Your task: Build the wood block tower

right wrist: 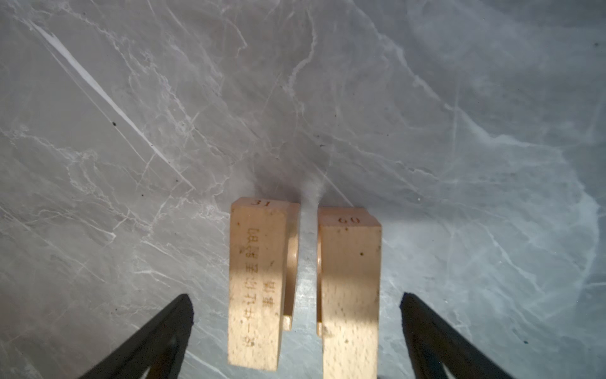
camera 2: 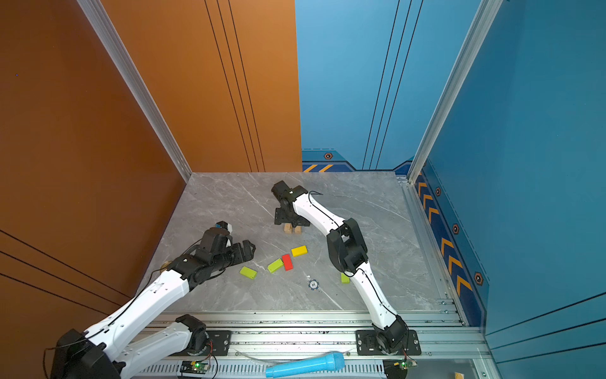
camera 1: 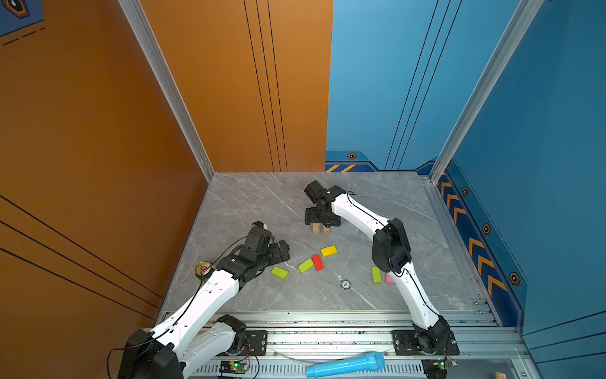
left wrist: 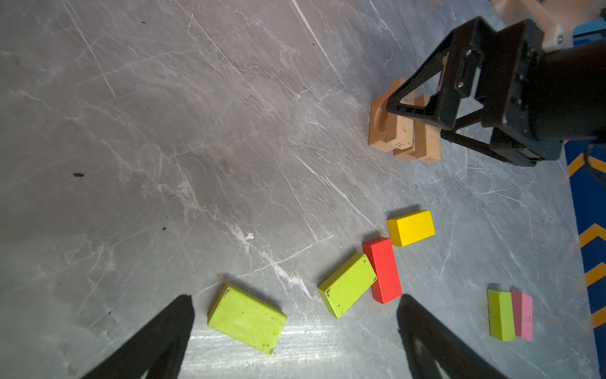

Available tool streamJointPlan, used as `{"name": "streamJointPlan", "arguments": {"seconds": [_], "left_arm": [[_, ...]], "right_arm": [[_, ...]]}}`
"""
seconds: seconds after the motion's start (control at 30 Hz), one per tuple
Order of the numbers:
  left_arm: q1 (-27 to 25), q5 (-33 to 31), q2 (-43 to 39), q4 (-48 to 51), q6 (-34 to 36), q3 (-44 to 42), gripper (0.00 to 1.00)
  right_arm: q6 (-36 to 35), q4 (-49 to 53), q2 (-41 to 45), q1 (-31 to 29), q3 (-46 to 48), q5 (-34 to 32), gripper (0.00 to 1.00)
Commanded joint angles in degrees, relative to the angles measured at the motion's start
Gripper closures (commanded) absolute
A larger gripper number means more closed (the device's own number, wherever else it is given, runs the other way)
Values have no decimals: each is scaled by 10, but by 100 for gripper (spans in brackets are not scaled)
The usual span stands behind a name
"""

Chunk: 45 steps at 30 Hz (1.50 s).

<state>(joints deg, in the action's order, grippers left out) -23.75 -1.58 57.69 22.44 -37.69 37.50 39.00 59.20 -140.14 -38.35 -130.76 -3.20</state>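
Right wrist view: the right hand (right wrist: 295, 295) is seen spread wide, its fingers clear of two tan blocks (right wrist: 255, 279) laid side by side, a gap between them, on notched pieces (left wrist: 380, 124). This low tower (camera 1: 320, 228) is set toward the back middle of the counter (camera 1: 249, 203). The left hand (left wrist: 295, 297) is held wide and empty near a loose lime green block (left wrist: 246, 317), red block (left wrist: 383, 269) and yellow block (left wrist: 411, 227).

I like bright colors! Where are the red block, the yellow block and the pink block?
red block (left wrist: 383, 270), left wrist view, middle of its top.
yellow block (camera 1: 328, 251), a top view, middle of its top.
pink block (left wrist: 522, 315), left wrist view, middle of its top.
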Motion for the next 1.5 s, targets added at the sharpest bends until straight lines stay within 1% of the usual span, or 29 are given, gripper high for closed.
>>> {"name": "streamJointPlan", "arguments": {"seconds": [0.0, 0.17, 0.3, 0.57, 0.73, 0.93, 1.47], "left_arm": [[10, 19, 7, -16, 11, -9, 2], [18, 28, 16, -26, 10, -13, 2], [22, 32, 18, -31, 12, -16, 2], [26, 36, 18, -34, 13, -19, 2], [28, 37, 16, -35, 14, -22, 2], [30, 37, 15, -36, 15, -24, 2], [34, 42, 17, -40, 14, -27, 2]], "right_arm": [[6, 29, -19, 7, -20, 1, 0], [6, 33, -30, 9, -24, 3, 0], [6, 34, -36, 10, -24, 6, 2], [5, 43, -50, 9, -40, 12, 10], [5, 45, -60, 9, -44, 15, 11], [6, 47, -71, 9, -51, 22, 19], [5, 54, -84, 12, -62, 22, 28]]}}
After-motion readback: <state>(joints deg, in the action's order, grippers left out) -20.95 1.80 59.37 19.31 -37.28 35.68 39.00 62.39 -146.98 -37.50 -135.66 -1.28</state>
